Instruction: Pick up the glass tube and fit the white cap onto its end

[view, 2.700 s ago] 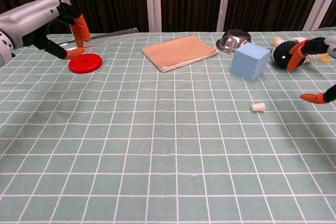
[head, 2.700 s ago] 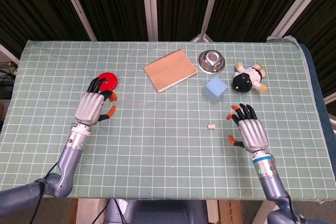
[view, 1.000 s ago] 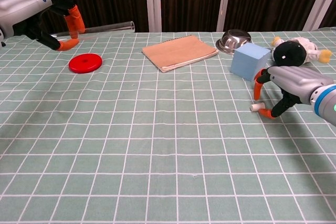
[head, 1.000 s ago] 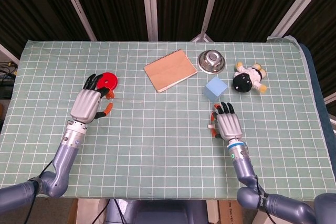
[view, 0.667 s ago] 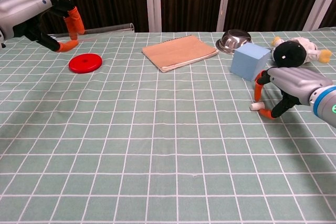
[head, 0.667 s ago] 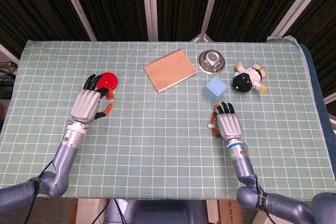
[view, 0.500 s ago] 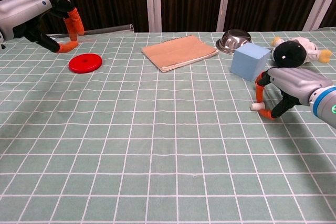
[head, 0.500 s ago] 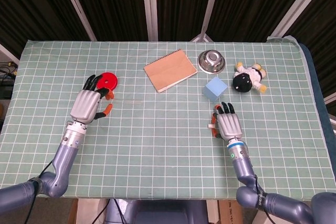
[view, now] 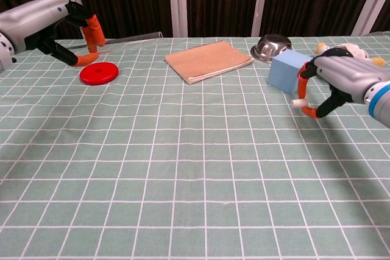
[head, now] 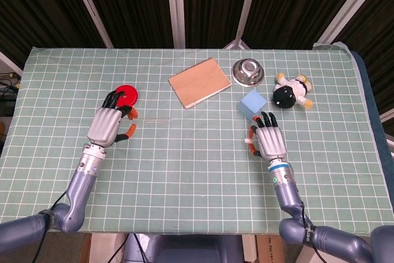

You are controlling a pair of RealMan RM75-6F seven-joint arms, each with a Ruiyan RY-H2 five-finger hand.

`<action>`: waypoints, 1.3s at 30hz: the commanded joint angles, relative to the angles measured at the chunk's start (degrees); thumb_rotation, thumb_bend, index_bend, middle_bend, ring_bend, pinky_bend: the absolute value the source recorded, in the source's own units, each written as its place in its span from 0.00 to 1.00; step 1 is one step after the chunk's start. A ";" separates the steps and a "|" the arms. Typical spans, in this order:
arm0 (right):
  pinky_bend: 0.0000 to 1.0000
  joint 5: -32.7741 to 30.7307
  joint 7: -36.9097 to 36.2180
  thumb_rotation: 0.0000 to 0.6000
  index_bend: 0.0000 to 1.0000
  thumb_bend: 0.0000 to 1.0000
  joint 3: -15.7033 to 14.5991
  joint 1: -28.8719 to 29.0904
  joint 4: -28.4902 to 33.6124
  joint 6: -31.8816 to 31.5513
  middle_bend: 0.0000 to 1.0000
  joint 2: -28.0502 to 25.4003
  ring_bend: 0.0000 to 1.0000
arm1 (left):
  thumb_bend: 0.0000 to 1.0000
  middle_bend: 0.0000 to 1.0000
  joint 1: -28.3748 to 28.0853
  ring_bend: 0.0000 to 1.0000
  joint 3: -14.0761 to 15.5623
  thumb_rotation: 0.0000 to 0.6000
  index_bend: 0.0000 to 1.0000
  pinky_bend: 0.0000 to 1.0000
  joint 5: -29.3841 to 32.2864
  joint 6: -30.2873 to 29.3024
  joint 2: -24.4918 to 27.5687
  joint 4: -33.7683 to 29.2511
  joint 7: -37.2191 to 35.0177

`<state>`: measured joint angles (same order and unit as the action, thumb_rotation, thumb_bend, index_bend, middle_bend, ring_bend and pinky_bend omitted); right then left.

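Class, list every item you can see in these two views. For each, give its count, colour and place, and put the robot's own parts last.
glass tube: 1, clear, pinched in the left hand, raised
white cap: 1, white, pinched in the right hand, raised
red disc: 1, red, table left
notebook: 1, tan, far centre
metal bowl: 1, silver, upside down, right of notebook
blue cube: 1, light blue, near bowl
plush toy: 1, black and white, far right
table: 1, green checked cloth
left hand: 1, grey
right hand: 1, grey

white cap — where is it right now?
The white cap is pinched in the right hand, lifted off the table just in front of the blue cube, on the right side of both views.
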<state>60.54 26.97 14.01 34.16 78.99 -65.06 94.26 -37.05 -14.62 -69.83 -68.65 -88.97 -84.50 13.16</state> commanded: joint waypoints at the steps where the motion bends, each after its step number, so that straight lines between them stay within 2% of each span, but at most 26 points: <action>1: 0.00 2.56 0.34 1.00 0.64 0.43 0.91 0.73 0.86 -1.90 0.22 -1.33 0.00 | 0.71 0.51 -0.39 0.08 -0.95 1.00 0.52 0.00 3.17 0.49 -2.50 -0.19 1.45; 8: 0.00 9.34 -1.23 1.00 0.64 0.43 2.96 2.74 2.00 -5.77 0.22 -3.07 0.00 | 0.71 0.52 -2.23 0.09 -3.47 1.00 0.52 0.00 8.29 0.68 -9.17 1.72 2.72; 12: 0.00 14.64 -0.48 1.00 0.64 0.43 2.77 4.94 -0.08 -7.27 0.22 -2.90 0.00 | 0.71 0.52 -3.78 0.09 -3.92 1.00 0.52 0.00 8.58 0.80 -12.50 3.47 3.52; 18: 0.00 19.36 0.16 1.00 0.64 0.43 2.37 8.10 -3.27 -7.57 0.22 -0.88 0.00 | 0.71 0.52 -5.40 0.09 -4.69 1.00 0.52 0.00 8.13 0.36 -15.53 4.57 4.17; 31: 0.00 23.05 0.33 1.00 0.64 0.43 0.99 9.88 -8.43 -9.28 0.22 2.54 0.00 | 0.71 0.52 -6.01 0.09 -5.24 1.00 0.52 0.00 6.30 -1.81 -19.36 6.65 2.06; 39: 0.00 23.91 -0.14 1.00 0.64 0.43 1.22 10.24 -10.75 -10.68 0.22 3.91 0.00 | 0.71 0.52 -5.63 0.09 -5.04 1.00 0.52 0.00 5.20 -3.70 -23.76 10.32 -0.92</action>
<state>84.39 26.87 15.19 44.34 68.31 -75.69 98.11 -42.73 -19.77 -64.46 -72.20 -112.35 -74.55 12.53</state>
